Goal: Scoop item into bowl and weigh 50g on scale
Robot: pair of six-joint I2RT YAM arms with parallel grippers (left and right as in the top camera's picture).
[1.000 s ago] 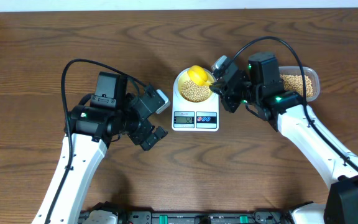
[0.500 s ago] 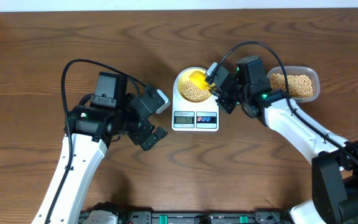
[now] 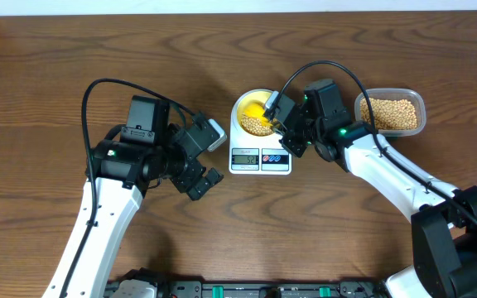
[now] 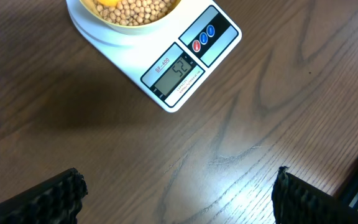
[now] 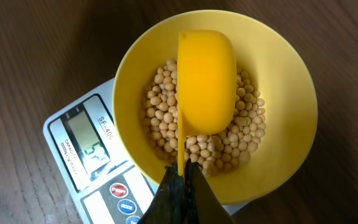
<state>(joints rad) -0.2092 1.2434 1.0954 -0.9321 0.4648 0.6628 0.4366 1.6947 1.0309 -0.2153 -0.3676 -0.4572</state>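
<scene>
Dark brown wood grain covers the table [image 3: 40, 74], which fills the overhead view; a pale strip runs along its far edge and dark fittings line the near edge. At centre stands the white scale [image 3: 260, 160], digits on its display, three buttons beside it. The yellow bowl [image 5: 278, 68] sits on the scale's round platform and holds a layer of tan beans [image 5: 160, 112]. To the far right, well apart from the scale, a clear plastic tub [image 3: 421, 103] holds more beans. The right hand [image 5: 180, 186] is clenched on the thin handle of a bright yellow spoon [image 5: 207, 81], whose scoop lies over the beans inside the bowl and hides part of them. The right arm crosses the table between tub and scale. The left hand [image 3: 212, 157] is released, fingers spread wide and grasping nothing, over bare table just left of the scale. A black cable arcs above each arm.
</scene>
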